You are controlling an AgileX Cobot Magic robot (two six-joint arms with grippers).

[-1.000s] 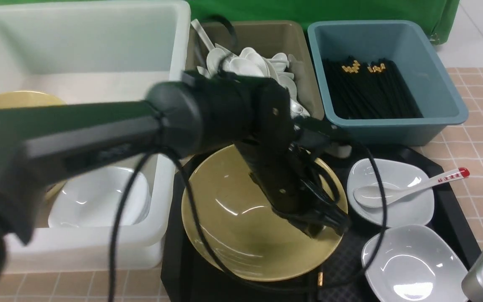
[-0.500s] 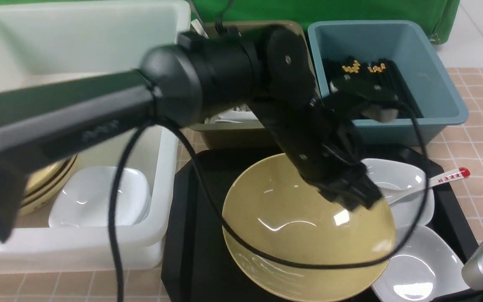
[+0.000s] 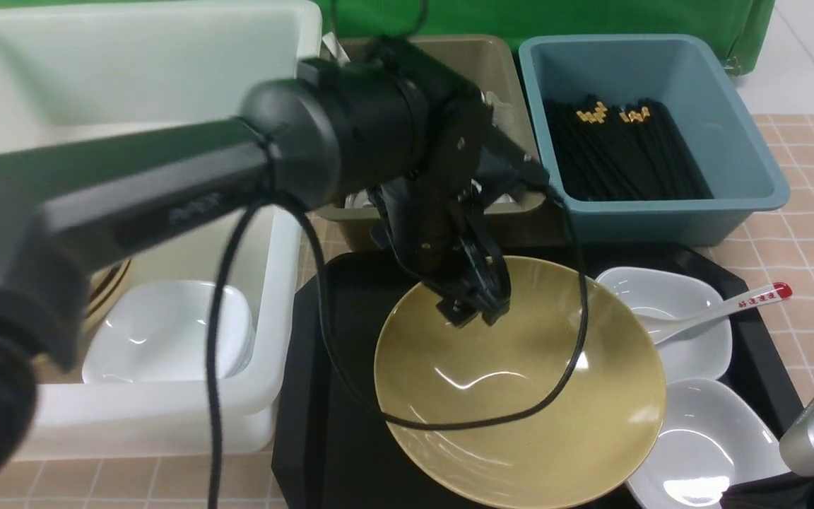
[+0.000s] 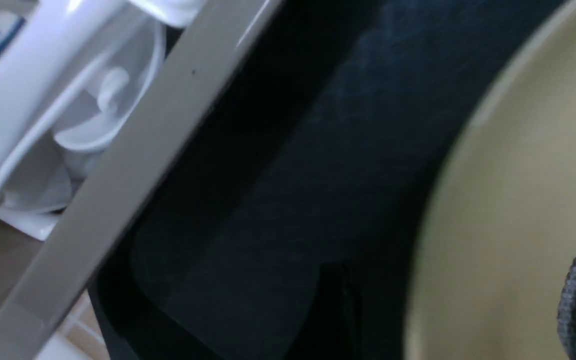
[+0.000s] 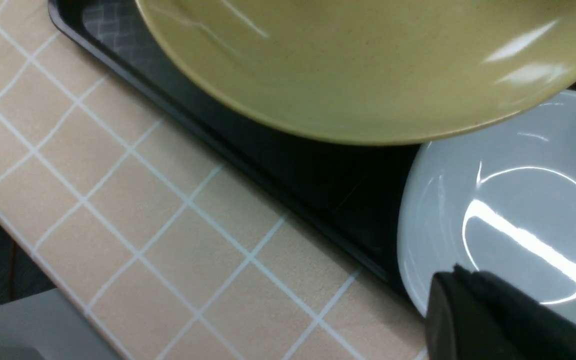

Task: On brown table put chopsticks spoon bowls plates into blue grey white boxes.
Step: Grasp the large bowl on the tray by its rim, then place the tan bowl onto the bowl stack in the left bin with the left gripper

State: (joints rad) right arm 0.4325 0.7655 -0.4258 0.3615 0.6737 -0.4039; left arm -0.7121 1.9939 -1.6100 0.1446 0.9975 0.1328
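The bench [image 3: 813,233] is covered in small pinkish-tan tiles with pale grout. A green cloth [image 3: 520,14] hangs behind it at 12 o'clock and pale floor [image 3: 810,63] shows at 1 o'clock.

A black tray [image 3: 322,396] takes up the middle. On it sits a yellow bowl [image 3: 520,403], whose 3 o'clock rim overlaps two white plates [image 3: 682,346], one far and one near. The spoon [image 3: 732,309] lies in the far plate, its red tip past the tray's 3 o'clock edge.

The white box [image 3: 131,424] stands at 9 o'clock of the tray with only a narrow gap between them, and it holds a white plate and a sliver of yellow bowl. The grey box [image 3: 449,60] at 12 o'clock holds white spoons [image 4: 68,100]. The blue box [image 3: 661,212] at 1 o'clock holds the chopsticks [image 3: 626,155]. Both stand just beside the tray's far edge.

The left gripper [image 3: 475,305] hangs over the bowl's 12 o'clock rim with its fingers spread and nothing between them. Its cable [image 3: 449,424] drapes across the bowl. The right gripper [image 5: 473,310] is at 5 o'clock over the near plate, fingers pressed together.

Bare bench shows only in a strip at 3 o'clock and a thin band at 6 o'clock, where the bench edge runs near the tray.
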